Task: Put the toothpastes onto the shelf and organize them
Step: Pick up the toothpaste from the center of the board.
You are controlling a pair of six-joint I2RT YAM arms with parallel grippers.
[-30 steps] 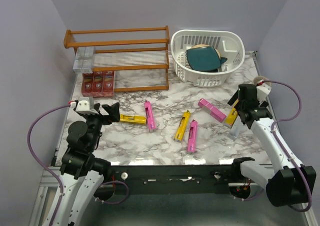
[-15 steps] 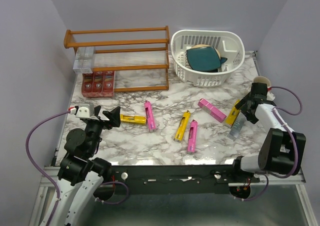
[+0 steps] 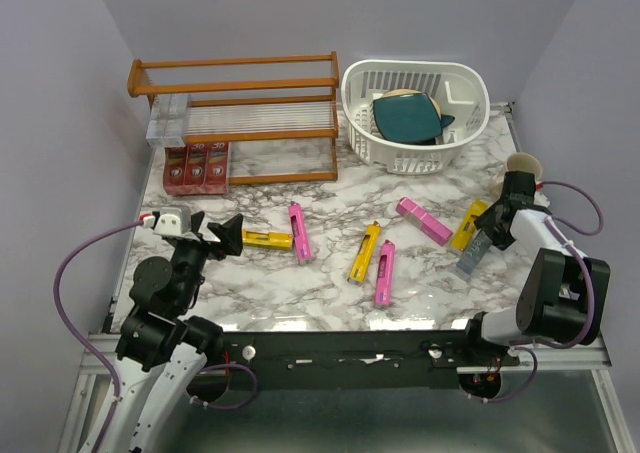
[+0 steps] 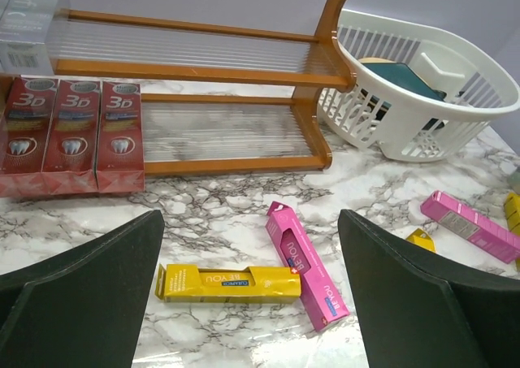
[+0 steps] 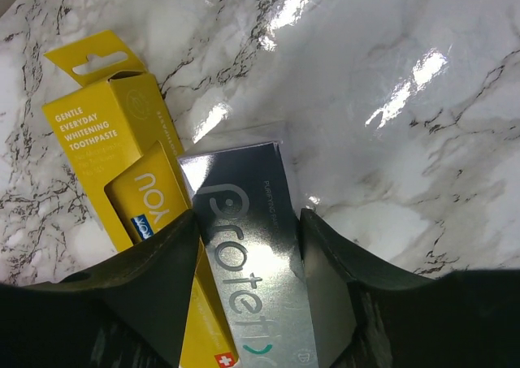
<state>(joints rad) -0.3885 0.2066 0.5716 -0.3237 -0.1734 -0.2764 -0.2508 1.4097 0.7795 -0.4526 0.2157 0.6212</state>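
Right hand [image 5: 248,222] is down at the right edge of the counter [image 3: 300,173], fingers [image 5: 162,262] pinching the silver-grey carton [image 5: 260,254] across its width. The carton lies flat on the marble. Yellow carton [image 5: 114,149] lies right alongside it, touching, with one finger overlapping its edge.

Left hand [image 4: 250,222] is spread wide and holds nothing. It sits over the near-left counter, facing the shelf [image 4: 203,71].

Shelf is at the back left. Three red cartons [image 4: 73,132] lie side by side at the left end of its lower level, labels up. One pale silver carton [image 3: 166,120] sits at the left end of the upper slatted tier.

Loose on the counter, all lying flat:
- second yellow carton [image 4: 227,283], just ahead of the left hand, its end touching a pink carton [image 4: 305,262]
- third yellow carton [image 3: 364,251] mid-counter, with a second pink carton [image 3: 384,272] just beside it
- third pink carton [image 3: 424,220], near the right hand's pair but apart from it

White basket [image 3: 400,68] is at the back right, beside the shelf, with a dark teal item [image 3: 408,118] inside.
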